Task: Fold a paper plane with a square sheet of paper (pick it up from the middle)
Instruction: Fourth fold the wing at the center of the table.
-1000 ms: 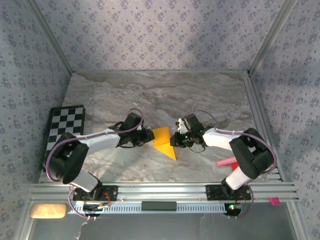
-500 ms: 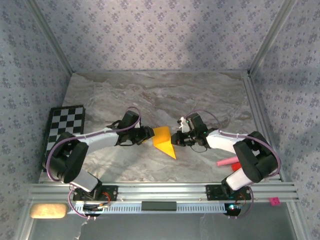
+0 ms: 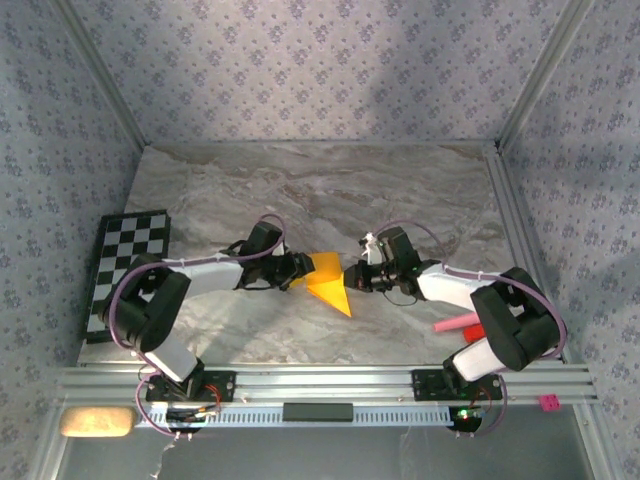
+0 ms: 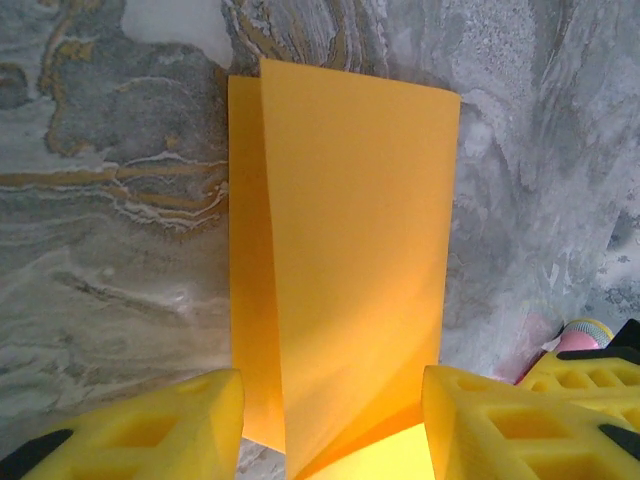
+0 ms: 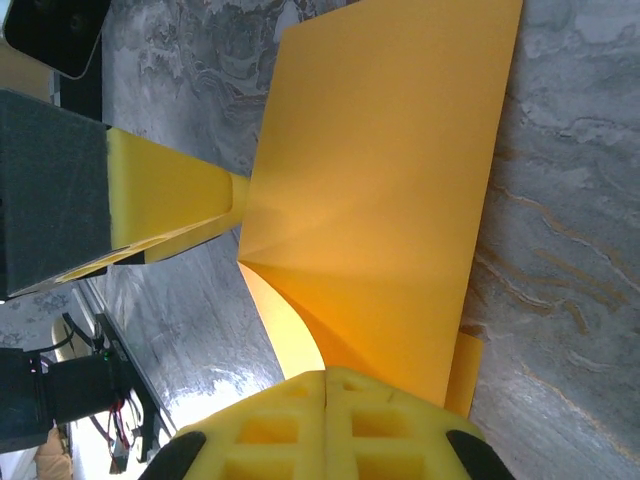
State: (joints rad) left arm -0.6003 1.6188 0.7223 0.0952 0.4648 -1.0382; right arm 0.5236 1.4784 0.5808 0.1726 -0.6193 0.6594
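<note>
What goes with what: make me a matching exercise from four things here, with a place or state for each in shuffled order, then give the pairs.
Things:
1. chequered board
2. pink stick
3. left gripper
4. right gripper

Places and states:
A. shut on the orange-yellow paper
B. at the left edge of the table
C. open, paper between its fingers
D. on the table beside the right arm

Pairs: 1-B, 2-D, 3-C, 4-A.
</note>
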